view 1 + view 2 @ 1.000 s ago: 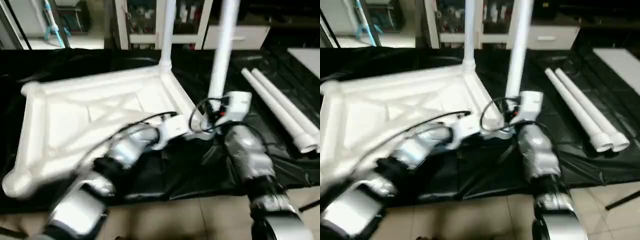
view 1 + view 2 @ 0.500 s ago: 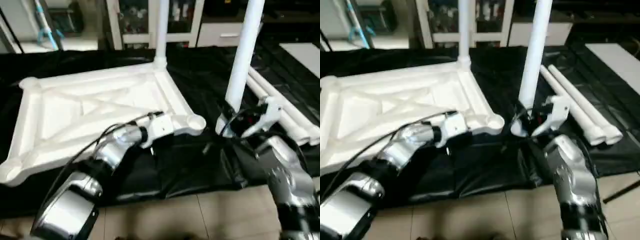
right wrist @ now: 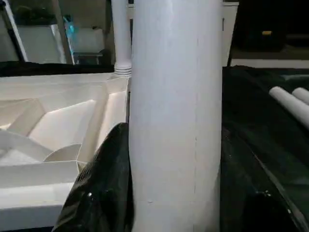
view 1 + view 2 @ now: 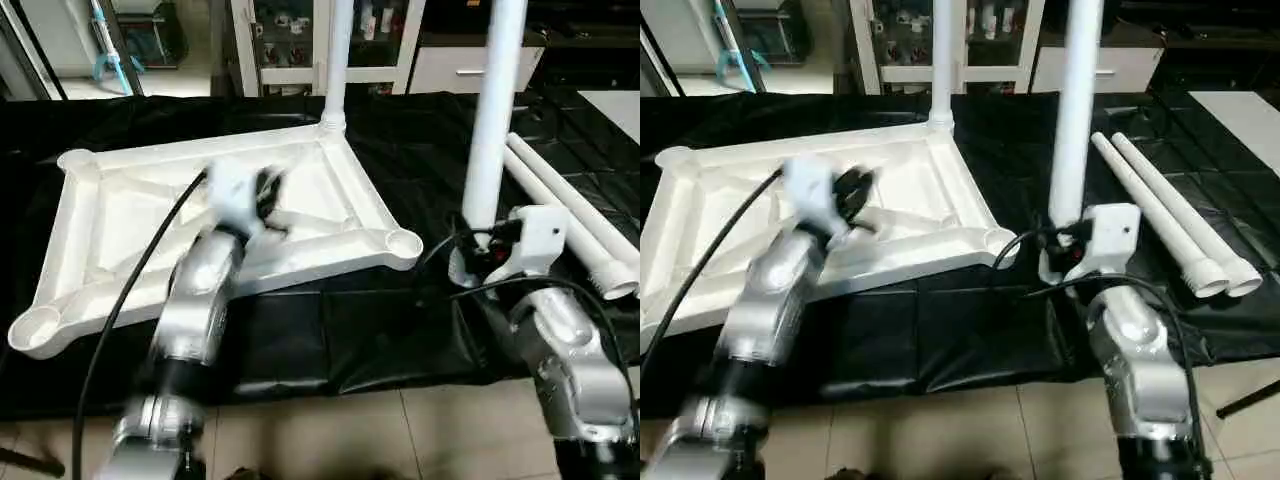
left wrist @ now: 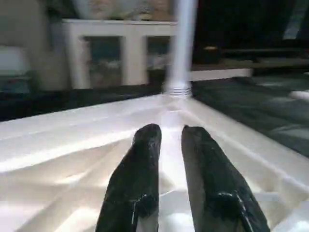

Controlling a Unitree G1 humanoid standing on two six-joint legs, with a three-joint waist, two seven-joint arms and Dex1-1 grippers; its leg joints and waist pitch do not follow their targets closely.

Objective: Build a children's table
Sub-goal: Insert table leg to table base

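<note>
The children's table top [image 4: 190,150] lies ribbed side up on the black cloth. One white leg [image 4: 337,60] stands in its far right corner socket. My right gripper [image 4: 478,262] is shut on a second leg [image 4: 495,110], held upright just right of the empty near right socket [image 4: 403,243]. In the right wrist view this leg [image 3: 176,111] sits between the black fingers [image 3: 104,179]. My left gripper [image 4: 266,193] hovers over the ribs in the middle of the top. Its fingers [image 5: 142,159] stand slightly apart with nothing between them.
Two more white legs [image 4: 570,215] lie side by side on the cloth at the right. The black-draped work table [image 4: 330,330] ends at a front edge above the tiled floor [image 4: 400,440]. White shelving [image 4: 290,40] stands behind. A black cable [image 4: 120,300] trails along my left arm.
My left gripper has lifted from the top's near right edge to over its middle, and its fingers have parted a little. The held leg has shifted right, off the near right corner.
</note>
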